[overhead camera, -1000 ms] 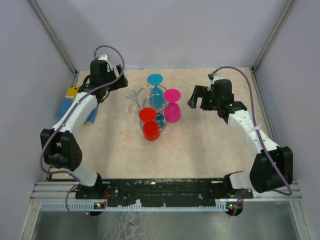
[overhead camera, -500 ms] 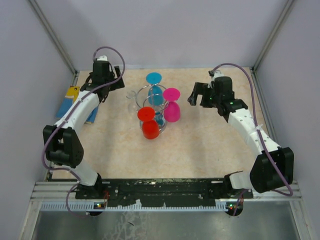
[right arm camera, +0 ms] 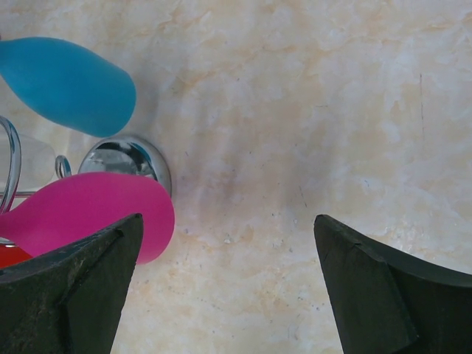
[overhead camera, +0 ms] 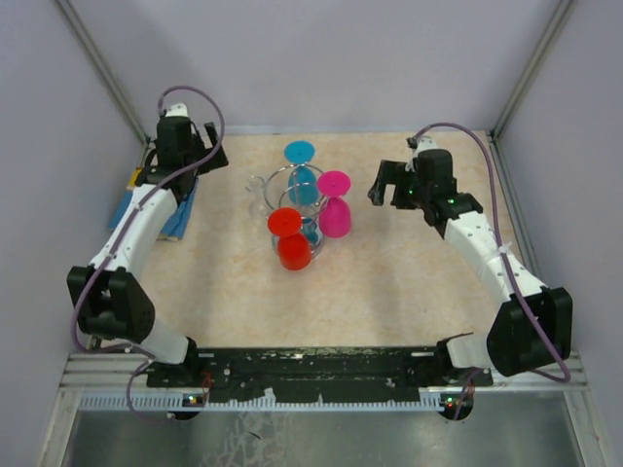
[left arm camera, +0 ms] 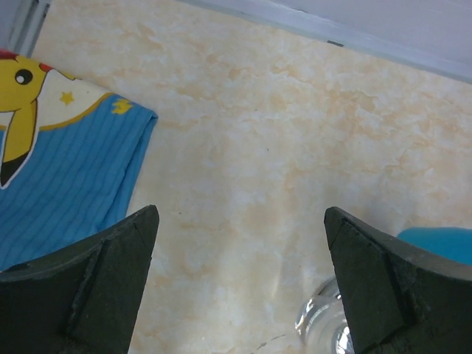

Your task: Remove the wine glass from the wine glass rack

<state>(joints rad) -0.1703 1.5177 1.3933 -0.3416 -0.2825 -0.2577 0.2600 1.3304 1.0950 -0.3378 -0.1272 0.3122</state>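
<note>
Our right end effector (right arm camera: 227, 243) stands wide open and empty. Through the gap between its fingers we see only the beige marbled tabletop (overhead camera: 389, 282). It hangs just to the right of the shiny chrome wire wine glass rack (overhead camera: 282, 185), which we take as our landmark. It sits well above the tabletop and points toward the rack, and we judge that this pose prepares a sideways reach into the hoops rather than a descent from above.

On the rack's right side, nearest this end effector, hangs the opaque pink wine glass (overhead camera: 335, 209), and we judge it the one to take. It hangs upside down, round foot uppermost and bowl below, because the rack carries each glass by its foot and stem. In the right wrist view its bowl (right arm camera: 88, 214) shows just in front of the rack's round mirrored base (right arm camera: 129, 158). Freeing it probably means sliding the stem outward through the hoop's opening, not lifting straight up.

An opaque blue wine glass (overhead camera: 304, 175) hangs on the far side of the rack, an opaque red wine glass (overhead camera: 290, 243) on the near side, and a clear glass (overhead camera: 258, 199) on the left. All are crowded close, so a careless pull could knock a neighbour.

Our left end effector (left arm camera: 240, 243) is also wide open and holds nothing. It is moving further to the left of the rack beside a blue striped cloth with a yellow cartoon figure (left arm camera: 66, 169), and we judge it on its way to the cloth.
</note>
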